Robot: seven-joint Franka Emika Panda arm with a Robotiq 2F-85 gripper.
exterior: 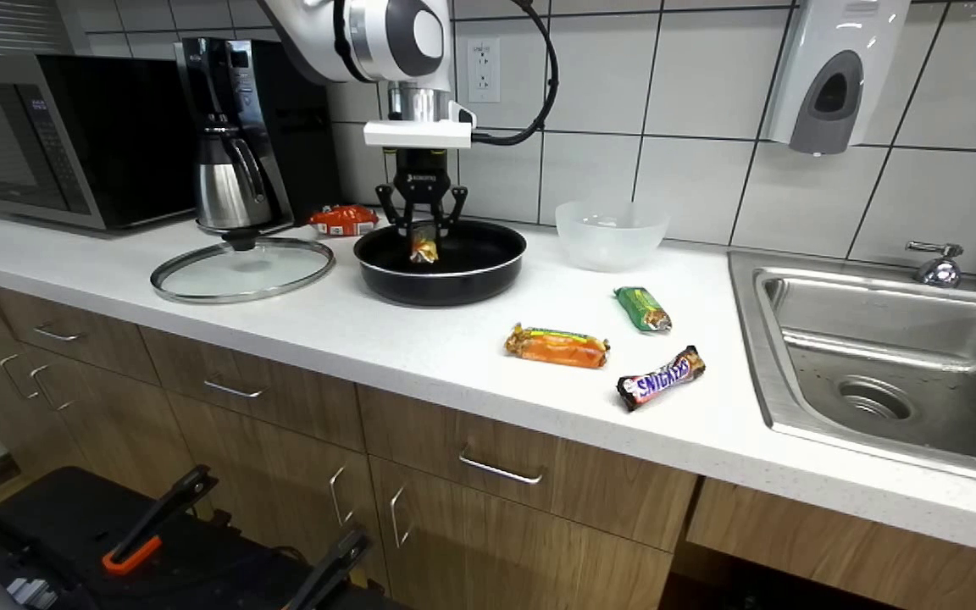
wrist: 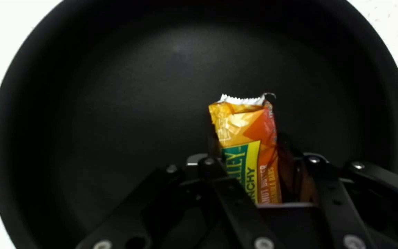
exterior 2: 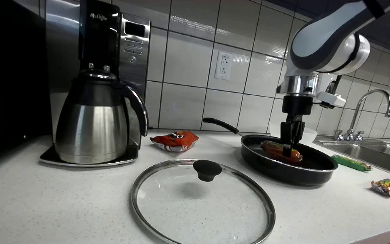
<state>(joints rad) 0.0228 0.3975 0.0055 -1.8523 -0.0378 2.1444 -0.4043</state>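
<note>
An orange and yellow granola bar point(wrist: 245, 131) lies within the black frying pan point(wrist: 171, 62) in the wrist view, its white crimped end pointing up the picture. My gripper point(wrist: 247, 143) reaches down into the pan with one finger along each side of the bar, shut on it. In both exterior views the wrapper's end point(exterior: 424, 251) shows below the fingers; the bar point(exterior 2: 272, 147) looks slightly tilted inside the pan point(exterior 2: 283, 173). Whether its underside touches the pan floor I cannot tell. The fingers hide part of the wrapper.
Left of the pan lie a glass lid point(exterior: 242, 273) and a red snack bag point(exterior: 344, 221), near the coffee maker point(exterior: 234, 169). To the right are a bowl point(exterior: 611, 237), a green bar point(exterior: 643, 308), an orange packet point(exterior: 557, 348), a Snickers point(exterior: 662, 379) and the sink point(exterior: 751, 339).
</note>
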